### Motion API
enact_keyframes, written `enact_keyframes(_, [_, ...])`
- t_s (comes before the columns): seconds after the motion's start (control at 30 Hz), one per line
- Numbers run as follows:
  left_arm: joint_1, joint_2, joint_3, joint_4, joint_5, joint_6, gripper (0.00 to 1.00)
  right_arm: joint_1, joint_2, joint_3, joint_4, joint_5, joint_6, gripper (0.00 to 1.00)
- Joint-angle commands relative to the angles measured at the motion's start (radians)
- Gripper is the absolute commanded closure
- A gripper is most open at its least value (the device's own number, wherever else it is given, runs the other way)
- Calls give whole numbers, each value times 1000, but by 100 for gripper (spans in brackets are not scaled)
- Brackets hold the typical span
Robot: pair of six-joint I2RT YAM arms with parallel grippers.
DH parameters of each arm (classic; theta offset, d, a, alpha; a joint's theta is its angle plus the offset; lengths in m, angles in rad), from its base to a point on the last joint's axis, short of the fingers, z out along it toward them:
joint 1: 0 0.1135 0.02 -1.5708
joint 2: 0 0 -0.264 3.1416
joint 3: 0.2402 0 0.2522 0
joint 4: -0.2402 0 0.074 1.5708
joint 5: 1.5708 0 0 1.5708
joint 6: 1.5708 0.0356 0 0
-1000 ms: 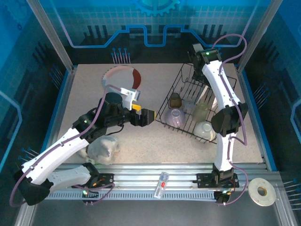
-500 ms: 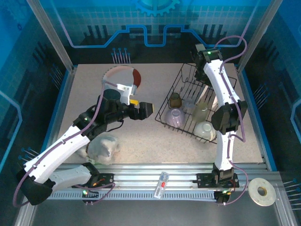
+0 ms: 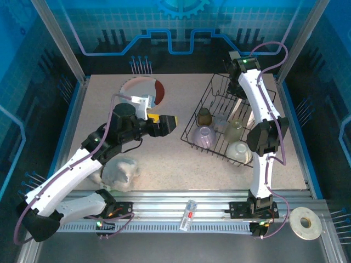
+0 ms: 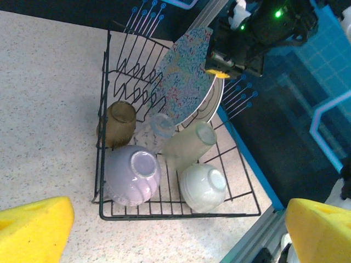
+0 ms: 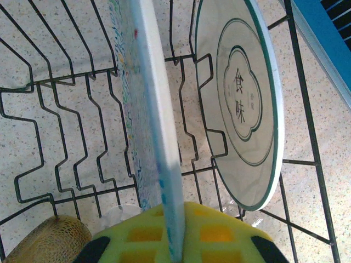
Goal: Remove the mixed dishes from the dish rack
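Early stage, I'd say: one plate [image 3: 143,90] lies flat on the desk [image 3: 164,159], well left of the dish rack [image 3: 219,129], so prob. unloaded already; the rest sits in the rack. R claw [image 5: 174,241] is at the rack's far end, pads clamped on the top rim of the patterned plate [image 4: 184,82], which stands upright among the prongs and looks not yet lifted. L claw [image 3: 169,125] hovers just left of the rack, jaws wide, holding nothing. Left to do: that plate, the white plate w/ characters [image 5: 241,104] beside it, brown cup [image 4: 116,123], lilac bowl [image 4: 133,174], white bowl [image 4: 203,187] and tilted pale cup [image 4: 189,145] in the rack's near half. R wrist view gives the grip itself and the 2nd plate's print; L wrist view gives the rack's full contents; top view adds the desk plate.
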State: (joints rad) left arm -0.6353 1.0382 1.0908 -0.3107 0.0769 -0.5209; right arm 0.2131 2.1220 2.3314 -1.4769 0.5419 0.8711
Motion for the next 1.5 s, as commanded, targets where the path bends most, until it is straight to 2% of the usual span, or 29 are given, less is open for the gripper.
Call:
enact_keyframes(0.0, [9, -11, -1, 26, 32, -36, 1, -3, -47, 28, 34, 0, -13, 100])
enact_keyframes(0.33, [10, -6, 29, -16, 79, -58, 1, 0, -183, -13, 76, 38, -71, 100])
enact_keyframes(0.63, [12, -14, 72, -98, 131, -45, 1, 6, -270, -17, 87, 16, -65, 100])
enact_keyframes(1.03, [31, -49, 58, -123, 280, -37, 1, 101, -460, -96, 89, 19, -37, 100])
enact_keyframes(1.2, [38, -37, 57, -98, 299, -39, 1, 109, -569, -199, 189, -61, -74, 100])
enact_keyframes(1.33, [52, 17, 83, -73, 341, -41, 1, 105, -677, -321, 361, -164, -148, 100])
enact_keyframes(1.47, [78, 76, 97, -4, 386, -96, 1, 94, -719, -352, 422, -252, -199, 100])
